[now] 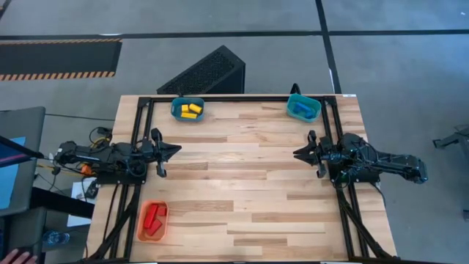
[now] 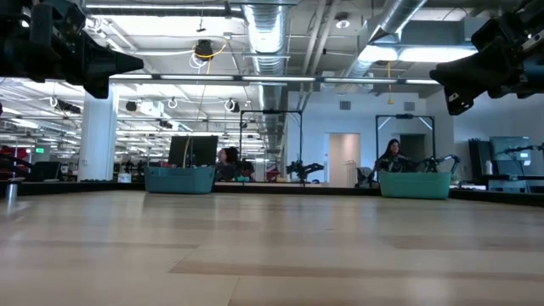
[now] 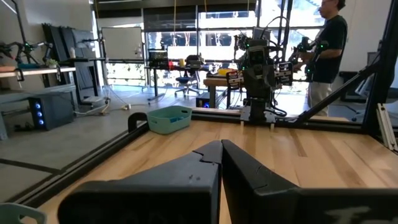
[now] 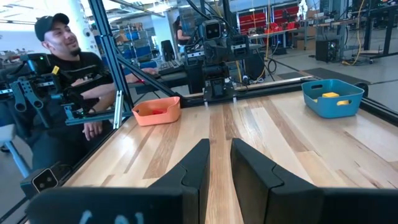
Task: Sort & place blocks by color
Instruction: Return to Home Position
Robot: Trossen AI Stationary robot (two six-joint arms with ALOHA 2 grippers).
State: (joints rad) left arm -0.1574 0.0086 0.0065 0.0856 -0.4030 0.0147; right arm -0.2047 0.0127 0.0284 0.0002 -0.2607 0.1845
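Every block lies in a tray. Yellow blocks (image 1: 190, 111) fill the teal tray (image 1: 176, 105) at the far left, also seen in the right wrist view (image 4: 331, 95). Blue blocks (image 1: 300, 108) sit in the teal tray (image 1: 315, 114) at the far right. Red blocks (image 1: 153, 218) rest in the orange tray (image 1: 143, 233) near the left corner. My left gripper (image 1: 178, 150) (image 3: 221, 144) hovers shut over the table's left side. My right gripper (image 1: 295, 154) (image 4: 221, 148) hovers over the right side, its fingers drawn together to a thin slit. Both point toward the middle and hold nothing.
Bare wood lies between the two grippers and along the near edge. A black frame rail (image 1: 220, 98) runs around the table. A person (image 4: 62, 56) sits beyond the left edge by the orange tray (image 4: 157, 110); another person (image 3: 326, 43) stands beyond the right edge.
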